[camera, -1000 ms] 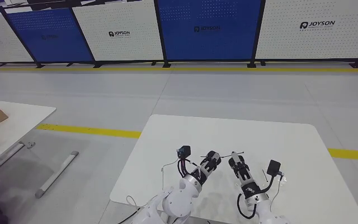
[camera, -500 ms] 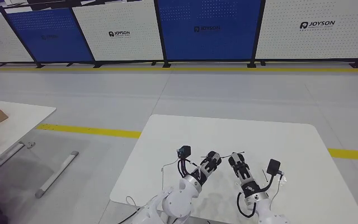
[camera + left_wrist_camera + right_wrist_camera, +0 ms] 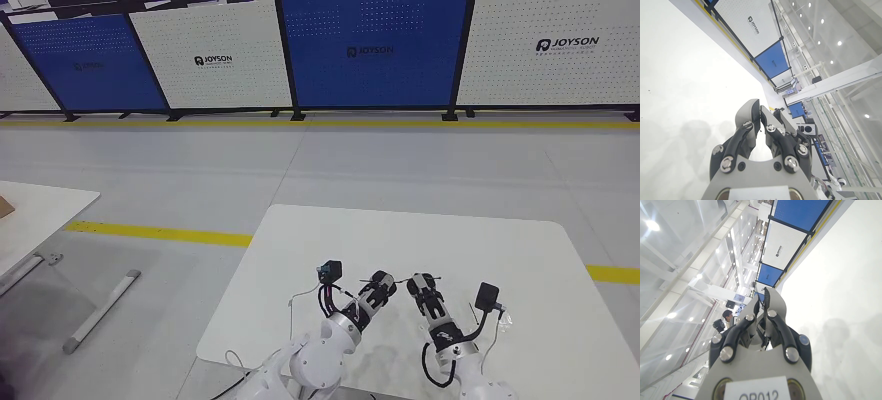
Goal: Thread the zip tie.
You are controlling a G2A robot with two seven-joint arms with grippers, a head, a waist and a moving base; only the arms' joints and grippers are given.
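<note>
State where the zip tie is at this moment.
In the top view the zip tie is held over the near part of the white table, between the left gripper and the right gripper, the left with fingers shut on it, the right still closing on it.

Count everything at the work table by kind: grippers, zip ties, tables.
Grippers: 2, the left gripper and the right gripper
Zip tie: 1, the black zip tie held between them
Table: 1, the white table
Total: 4
</note>
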